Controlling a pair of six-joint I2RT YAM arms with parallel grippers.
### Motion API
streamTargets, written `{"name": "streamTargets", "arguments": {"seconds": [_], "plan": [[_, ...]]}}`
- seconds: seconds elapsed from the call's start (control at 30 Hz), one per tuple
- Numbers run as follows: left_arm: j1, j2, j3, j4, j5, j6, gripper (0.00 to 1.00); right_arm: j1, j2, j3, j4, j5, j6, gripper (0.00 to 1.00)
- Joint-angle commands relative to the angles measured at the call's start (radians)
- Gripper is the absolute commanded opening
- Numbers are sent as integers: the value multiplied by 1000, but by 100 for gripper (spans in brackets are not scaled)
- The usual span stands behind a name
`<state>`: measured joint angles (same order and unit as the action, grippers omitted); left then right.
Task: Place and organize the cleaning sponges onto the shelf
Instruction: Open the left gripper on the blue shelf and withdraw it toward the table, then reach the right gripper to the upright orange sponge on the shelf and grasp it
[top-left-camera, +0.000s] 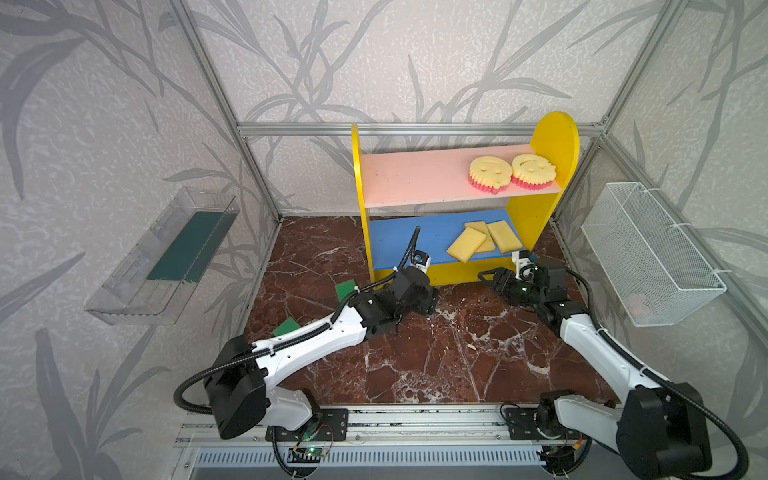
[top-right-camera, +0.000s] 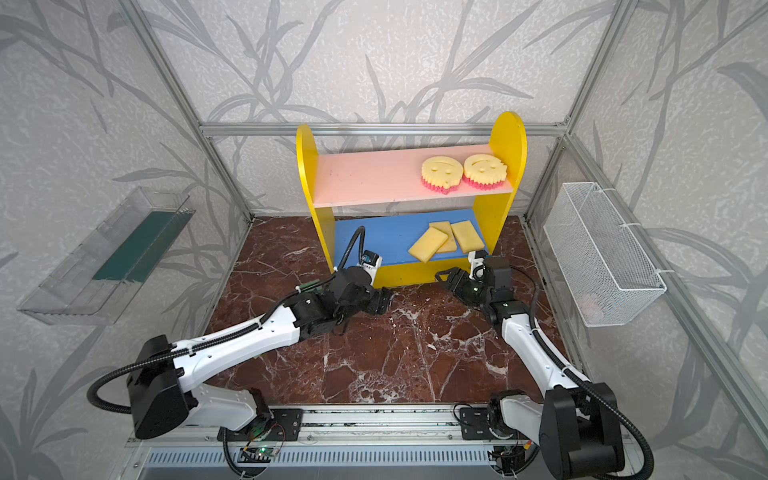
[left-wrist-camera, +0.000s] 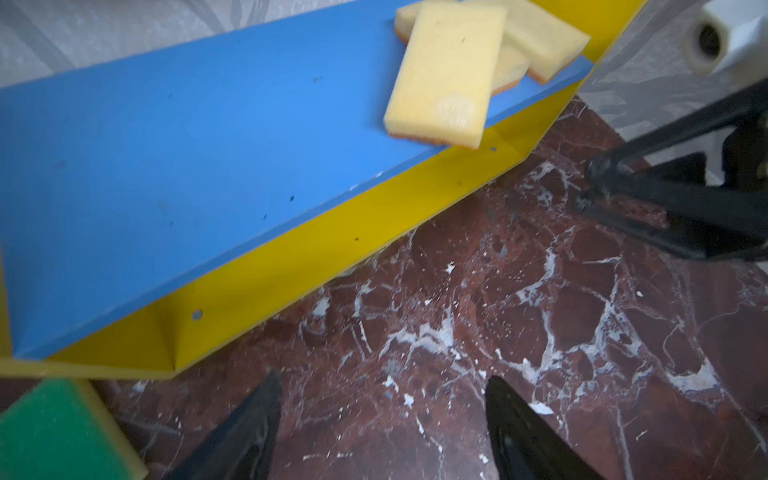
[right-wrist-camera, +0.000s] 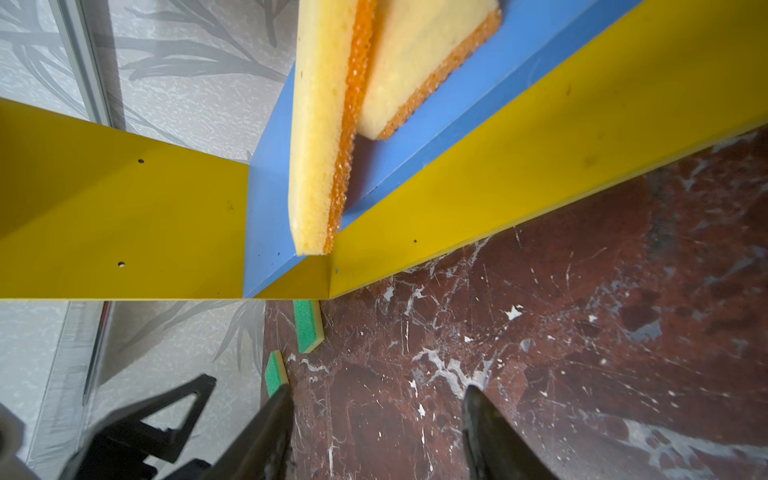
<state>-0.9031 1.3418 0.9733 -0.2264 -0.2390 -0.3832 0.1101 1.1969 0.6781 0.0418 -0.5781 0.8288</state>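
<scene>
The shelf (top-left-camera: 415, 174) stands at the back with yellow sides. Two round smiley sponges (top-left-camera: 490, 172) (top-left-camera: 533, 170) lie on the right of its pink board. Three pale yellow rectangles (top-left-camera: 466, 244) with orange undersides overlap on the right of the blue board (left-wrist-camera: 166, 145). Two green-faced sponges (top-left-camera: 345, 289) (top-left-camera: 286, 327) lie on the floor at the left, partly hidden by the left arm. My left gripper (left-wrist-camera: 382, 378) hovers open over bare floor in front of the shelf. My right gripper (right-wrist-camera: 378, 388) is open and empty, facing it from the right.
A clear tray (top-left-camera: 166, 257) with a dark green bottom hangs on the left wall. A white wire basket (top-left-camera: 648, 253) hangs on the right wall. The floor is dark red marble (top-left-camera: 436, 365). The two gripper tips are close together below the shelf's front edge.
</scene>
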Motion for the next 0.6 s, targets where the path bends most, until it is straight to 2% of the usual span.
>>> {"name": "streamTargets", "arguments": {"seconds": [0.0,0.13,0.43,0.57], "plan": [[5,-65,-91,24,-47,-72,78,7,41,51,123,-46,42,68],[9,-110,-167,26,-67,-89,78,13,106,83,163,-62,53,72],[23,-115,-206,41,-52,-90,77,54,222,166,220,-72,79,57],[32,-95,-212,53,-35,-99,77,69,257,180,231,-61,90,56]]}}
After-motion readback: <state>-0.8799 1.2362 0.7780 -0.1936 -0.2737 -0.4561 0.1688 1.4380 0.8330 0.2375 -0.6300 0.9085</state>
